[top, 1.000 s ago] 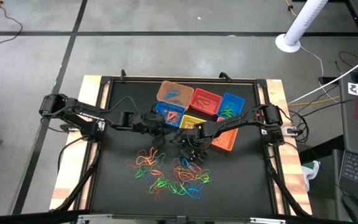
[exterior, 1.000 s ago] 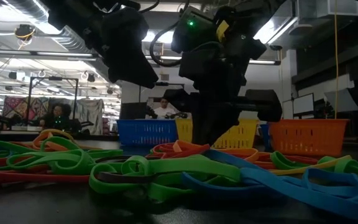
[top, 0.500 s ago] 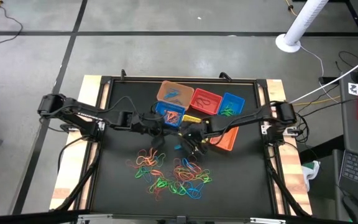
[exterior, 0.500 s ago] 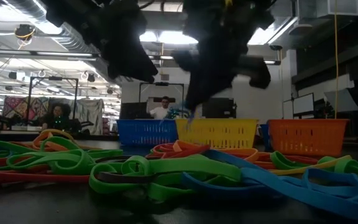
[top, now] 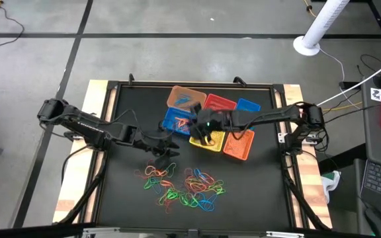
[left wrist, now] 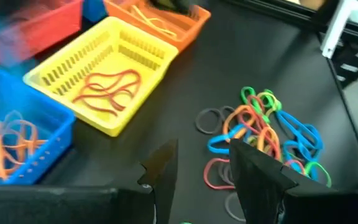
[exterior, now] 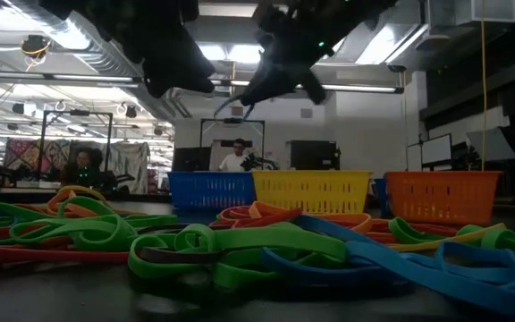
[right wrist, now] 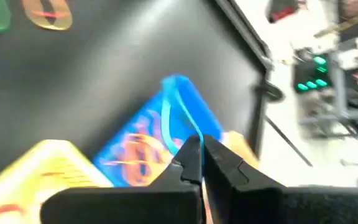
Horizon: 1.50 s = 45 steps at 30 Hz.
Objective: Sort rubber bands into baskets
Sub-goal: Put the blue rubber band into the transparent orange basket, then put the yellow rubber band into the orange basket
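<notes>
Right wrist view says it best: my right gripper (right wrist: 202, 163) has its jaws pinched on a thin blue rubber band (right wrist: 178, 118), which loops out ahead of the tips, and beyond it sits the blue basket (right wrist: 143, 144) with orange bands in it. So the band hangs pretty much right over that basket, with the yellow basket (right wrist: 48, 168) just beside it. From the high view, my right gripper (top: 205, 124) is up above the cluster of baskets, over the seam between blue basket (top: 177, 120) and yellow basket (top: 211, 139). I'd guess the drop needs a move further back, to the orange basket behind the blue one, otherwise the band could land on the rim.

My left gripper (top: 166, 144) hovers well above the black table (top: 121, 192), between the baskets and the pile of rubber bands (top: 187, 185), jaws spread with nothing in them. It's the nearer one to the pile, which shows in the left wrist view as a tangle (left wrist: 263, 140) of green, orange, blue and red loops just ahead of my fingers (left wrist: 257, 174).
</notes>
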### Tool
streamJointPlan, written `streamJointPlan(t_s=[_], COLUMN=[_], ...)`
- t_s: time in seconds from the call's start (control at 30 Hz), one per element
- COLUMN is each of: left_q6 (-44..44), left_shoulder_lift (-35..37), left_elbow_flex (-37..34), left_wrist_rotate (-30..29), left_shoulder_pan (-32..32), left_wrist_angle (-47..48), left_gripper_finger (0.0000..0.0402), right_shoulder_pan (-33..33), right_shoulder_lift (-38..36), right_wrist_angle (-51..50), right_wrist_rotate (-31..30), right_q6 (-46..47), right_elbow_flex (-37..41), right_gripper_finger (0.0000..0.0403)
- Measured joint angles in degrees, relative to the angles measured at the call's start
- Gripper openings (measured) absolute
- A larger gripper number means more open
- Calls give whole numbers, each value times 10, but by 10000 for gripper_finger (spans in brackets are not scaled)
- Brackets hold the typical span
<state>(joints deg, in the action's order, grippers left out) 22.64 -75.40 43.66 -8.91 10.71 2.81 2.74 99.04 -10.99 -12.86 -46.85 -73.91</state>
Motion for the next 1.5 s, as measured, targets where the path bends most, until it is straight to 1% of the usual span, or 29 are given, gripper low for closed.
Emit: streamJointPlan(t_s=[0.23, 0.37, 0.5, 0.57, 0.7, 0.8, 0.9, 1.03, 1.13, 1.3, 1.5], left_q6=[0, 8, 24, 30, 56, 91, 133, 197, 237, 254, 283], left_shoulder_lift=[0, 0, -1, -1, -1, -1, -2, -21, -43, -78, -93], left_elbow_flex=[0, -1, -3, -3, -3, -3, -3, -3, -3, -3, -3], left_wrist_rotate=[0, 0, -2, -2, -3, -3, -8, -17, -17, -17, -17], left_shoulder_pan=[33, 44, 47, 47, 47, 47, 47, 48, 51, 60, 66], left_wrist_angle=[15, 33, 47, 46, 64, 94, 131, 170, 184, 187, 205], left_gripper_finger=[141, 141, 141, 141, 141, 141, 141, 141, 141, 141, 141], right_shoulder_pan=[92, 141, 177, 189, 203, 206, 206, 205, 205, 205, 205], right_shoulder_lift=[0, 8, 19, 24, 30, 35, 41, 52, 57, 58, 58], right_wrist_angle=[20, 22, 36, 52, 49, 42, 44, 44, 44, 43, 34], right_wrist_rotate=[8, 50, 89, 100, 110, 105, 106, 109, 109, 109, 110], right_q6=[0, 0, 6, 8, 16, 21, 35, 71, 92, 97, 98], right_elbow_flex=[0, 0, 0, -1, -1, 0, -1, -1, -1, -1, -1], right_gripper_finger=[7, 7, 7, 7, 11, 32, 70, 121, 149, 171, 174])
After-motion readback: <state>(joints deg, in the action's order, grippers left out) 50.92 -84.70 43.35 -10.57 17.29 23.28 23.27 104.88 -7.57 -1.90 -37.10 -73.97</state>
